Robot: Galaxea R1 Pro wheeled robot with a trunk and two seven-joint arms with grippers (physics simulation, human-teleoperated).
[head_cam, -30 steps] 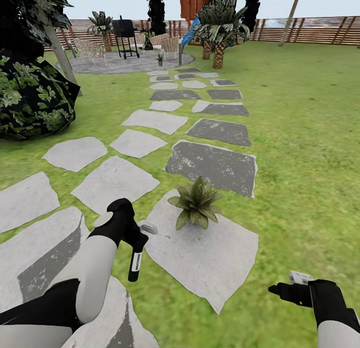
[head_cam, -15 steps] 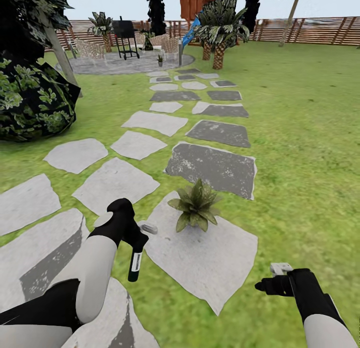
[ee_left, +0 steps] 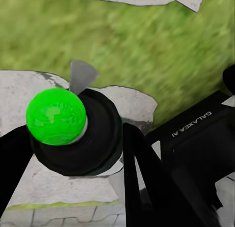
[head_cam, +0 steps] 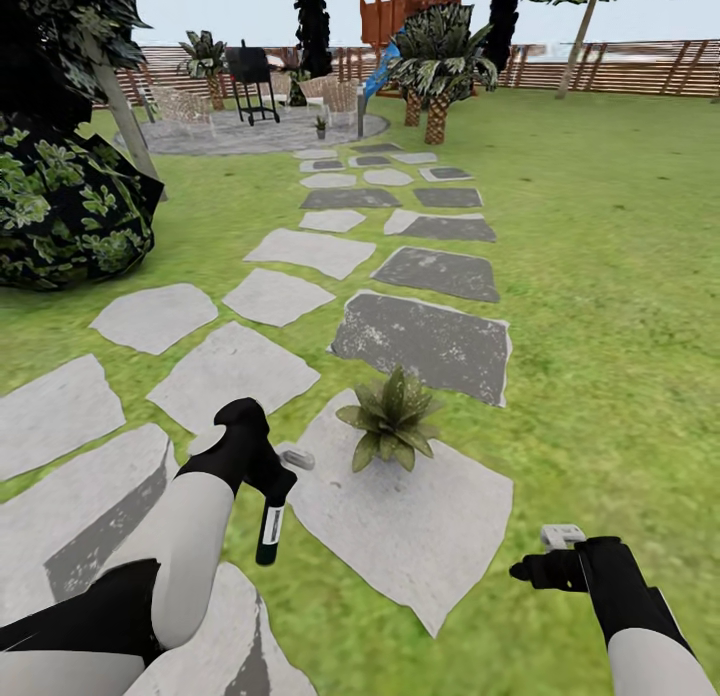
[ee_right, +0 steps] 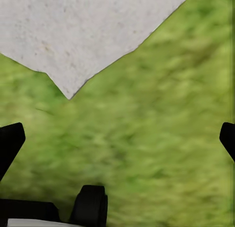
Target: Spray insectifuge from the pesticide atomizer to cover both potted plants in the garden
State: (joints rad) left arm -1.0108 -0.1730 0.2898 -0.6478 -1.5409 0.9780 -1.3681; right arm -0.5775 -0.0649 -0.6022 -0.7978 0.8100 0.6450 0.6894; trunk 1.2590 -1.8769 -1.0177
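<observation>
A garden path of grey stepping stones (head_cam: 228, 368) is running away across a green lawn (head_cam: 600, 306) toward a round gravel patio (head_cam: 250, 131) and a brown slatted fence (head_cam: 620, 66).

At far left, a dark round bush (head_cam: 60, 211) is sitting on the grass. Near the bottom left, the robot's left arm is reaching forward, and the left gripper (head_cam: 268, 476) is clamping the pesticide atomizer (head_cam: 271, 521). The slim dark bottle is hanging downward from the gripper, its white label strip facing the camera, and a pale grey part of the gripper is pointing right, toward the plant. In the left wrist view, the fingers are wrapping the atomizer (ee_left: 78, 131) seen end-on, with a bright green round end (ee_left: 56, 116) showing.

Just right of the left gripper, near but not touching it, one potted plant (head_cam: 388, 422) is sitting on a large pale stone (head_cam: 400, 536). It is a low rosette of pointed green leaves; its pot is hardly showing.

At the bottom right, the right gripper (head_cam: 535, 573) is hovering over grass, well apart from the plant, pointing left. In the right wrist view, its fingertips (ee_right: 10, 139) are standing wide apart with nothing between them, above grass and a corner of stone.

Far back, a second small plant (head_cam: 320, 126) is standing on the patio, too small to make out clearly.
</observation>
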